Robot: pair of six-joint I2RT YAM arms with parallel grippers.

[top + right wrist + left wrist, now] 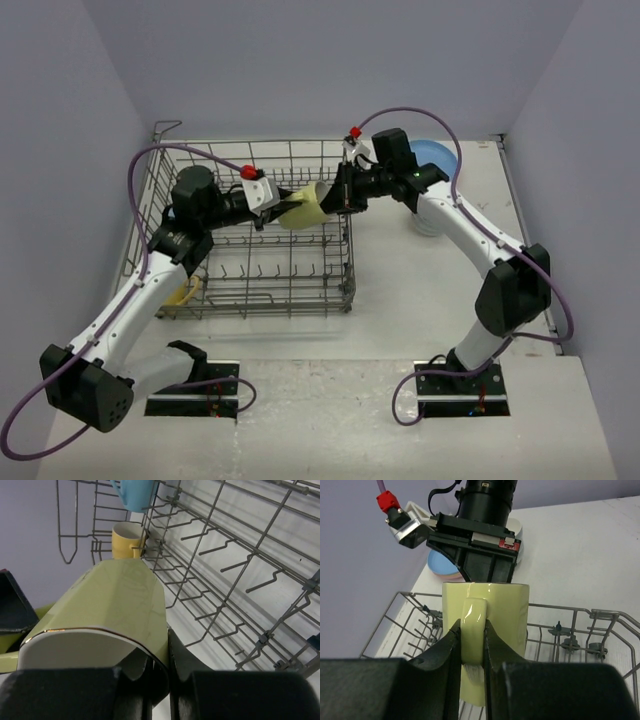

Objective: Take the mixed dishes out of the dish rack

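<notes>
A pale yellow-green mug [305, 207] hangs in the air above the right part of the grey wire dish rack [250, 290], held by both grippers. My left gripper [280, 203] is shut on its handle [472, 630], one finger on each side. My right gripper [337, 198] is shut on the mug's rim wall [115, 605], one finger inside and one outside. In the right wrist view a yellow mug [125, 537] and a light blue mug [132, 492] sit in the rack [225, 555]. The yellow mug also shows at the rack's near left corner [185, 293].
A blue plate [440, 155] lies on the table right of the rack, behind my right wrist, with something white [428, 224] below the right forearm. The rack's right wall [352, 255] stands just right of the mug. Purple cables loop over both arms.
</notes>
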